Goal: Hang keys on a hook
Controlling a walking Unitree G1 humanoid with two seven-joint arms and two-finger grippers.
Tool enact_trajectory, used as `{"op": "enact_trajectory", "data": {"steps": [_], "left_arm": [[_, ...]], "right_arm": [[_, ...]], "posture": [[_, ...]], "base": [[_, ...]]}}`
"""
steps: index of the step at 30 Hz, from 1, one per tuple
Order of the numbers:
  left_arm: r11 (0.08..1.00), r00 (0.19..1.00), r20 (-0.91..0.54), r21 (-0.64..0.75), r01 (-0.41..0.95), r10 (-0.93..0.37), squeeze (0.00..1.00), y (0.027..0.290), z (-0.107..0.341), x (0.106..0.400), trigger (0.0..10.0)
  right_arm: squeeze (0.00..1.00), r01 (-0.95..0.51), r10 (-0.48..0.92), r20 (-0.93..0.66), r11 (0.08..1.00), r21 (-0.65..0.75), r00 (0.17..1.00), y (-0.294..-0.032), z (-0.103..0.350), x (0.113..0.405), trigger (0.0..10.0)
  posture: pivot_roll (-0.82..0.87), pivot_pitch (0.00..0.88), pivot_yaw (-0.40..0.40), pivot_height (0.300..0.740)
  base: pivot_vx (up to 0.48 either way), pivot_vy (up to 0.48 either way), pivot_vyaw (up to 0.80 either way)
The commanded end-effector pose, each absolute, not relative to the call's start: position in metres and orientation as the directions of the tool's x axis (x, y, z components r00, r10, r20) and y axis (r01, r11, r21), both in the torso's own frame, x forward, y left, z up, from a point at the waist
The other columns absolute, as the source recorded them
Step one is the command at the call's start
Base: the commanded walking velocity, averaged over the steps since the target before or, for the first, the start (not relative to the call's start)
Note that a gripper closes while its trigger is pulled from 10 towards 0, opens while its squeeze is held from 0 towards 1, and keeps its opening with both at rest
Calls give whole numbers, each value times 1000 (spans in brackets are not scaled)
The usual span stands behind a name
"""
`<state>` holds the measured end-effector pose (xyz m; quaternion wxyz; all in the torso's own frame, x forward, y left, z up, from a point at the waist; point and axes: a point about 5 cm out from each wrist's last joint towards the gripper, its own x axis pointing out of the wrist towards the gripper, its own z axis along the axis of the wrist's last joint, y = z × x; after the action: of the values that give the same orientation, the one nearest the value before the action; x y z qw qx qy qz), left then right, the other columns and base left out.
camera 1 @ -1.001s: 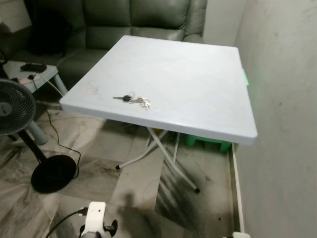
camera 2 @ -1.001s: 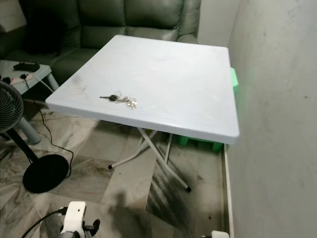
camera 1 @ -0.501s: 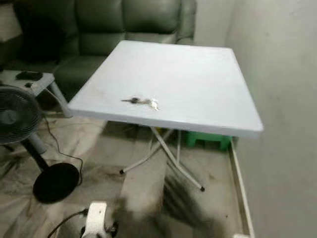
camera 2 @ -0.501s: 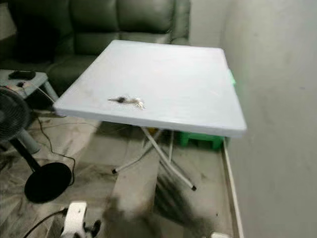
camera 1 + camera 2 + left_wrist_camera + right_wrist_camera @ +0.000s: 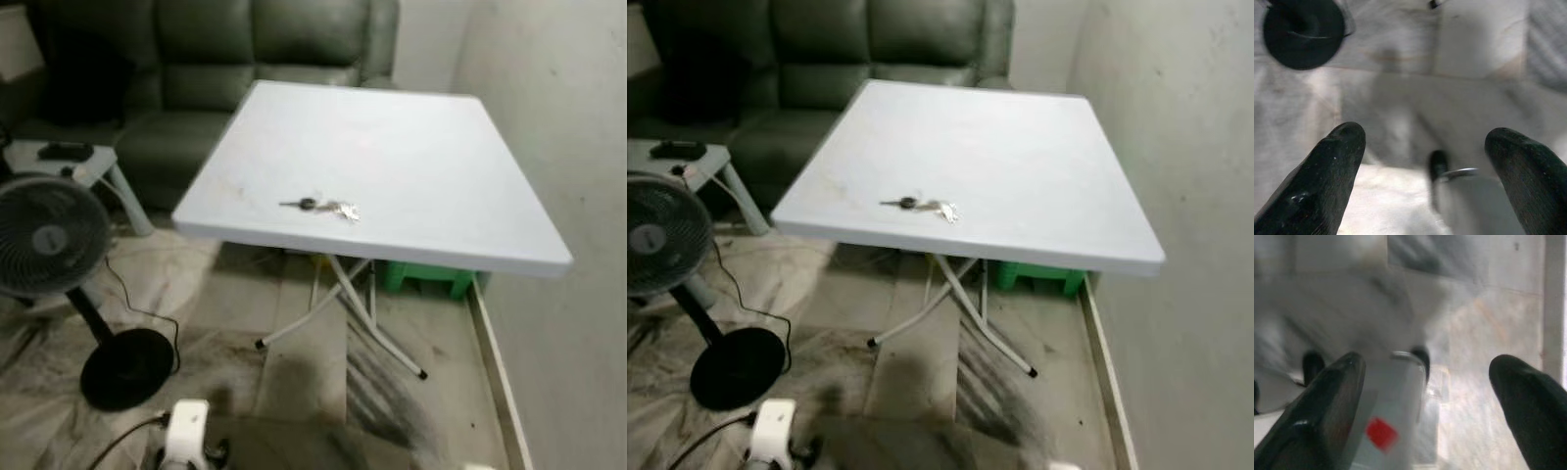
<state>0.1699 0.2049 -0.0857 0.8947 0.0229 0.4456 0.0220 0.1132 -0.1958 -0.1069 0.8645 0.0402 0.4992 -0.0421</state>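
Note:
A bunch of keys point(image 5: 321, 207) with a dark-headed key lies on the white folding table point(image 5: 421, 157), near its front edge. Both arms hang low, far below the table. In the left wrist view my left gripper point(image 5: 1422, 156) points down at the marble floor, its two black fingers wide apart with nothing between them. My right gripper point(image 5: 1425, 391) is likewise open over the floor, empty. No hook can be made out in any view.
A standing fan point(image 5: 49, 240) with a round black base point(image 5: 127, 367) and cable is at the left. A dark green sofa point(image 5: 245, 49) is behind the table. A wall point(image 5: 578, 147) runs along the right, with a green stool point(image 5: 426, 279) under the table.
The camera has shifted left and a little back, so the table and keys now sit further right in the picture. The keys lie where they were on the table.

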Motion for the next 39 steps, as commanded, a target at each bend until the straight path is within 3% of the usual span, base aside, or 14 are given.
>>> {"op": "enact_trajectory", "data": {"steps": [1,10,30,32,36,38,39], "left_arm": [[999,620,-784,39,5,27,0,194,-84,177,10000],[999,620,-784,42,12,26,0,194,-84,176,10000],[998,657,-754,44,48,1,0,186,-79,188,10000],[995,723,-690,29,93,-47,0,178,-69,204,10000],[991,780,-619,15,131,-93,0,173,-59,217,10000],[990,835,-539,15,141,-111,0,173,-48,229,10000],[990,846,-521,13,142,-114,0,173,-46,231,10000]], "right_arm": [[0,115,-41,-888,993,14,459,-200,-110,102,10000],[0,115,-42,-892,993,11,449,-201,-111,98,10000],[0,117,-45,-884,993,11,466,-202,-109,101,10000],[0,96,-29,-839,995,28,543,-201,-103,122,10000],[0,63,-6,-774,997,43,633,-201,-92,147,10000],[0,-8,39,-657,999,50,753,-199,-73,182,10000],[0,-21,48,-630,999,50,775,-198,-69,188,10000]], "posture": [[-19,0,5,740],[-20,0,3,740],[-20,0,6,740],[-23,0,11,740],[-30,0,15,740],[-32,0,17,740],[-34,0,17,740]], "base": [[0,368,0],[0,357,0],[0,0,0],[0,0,0],[0,0,0],[0,0,0],[0,0,0]]}}
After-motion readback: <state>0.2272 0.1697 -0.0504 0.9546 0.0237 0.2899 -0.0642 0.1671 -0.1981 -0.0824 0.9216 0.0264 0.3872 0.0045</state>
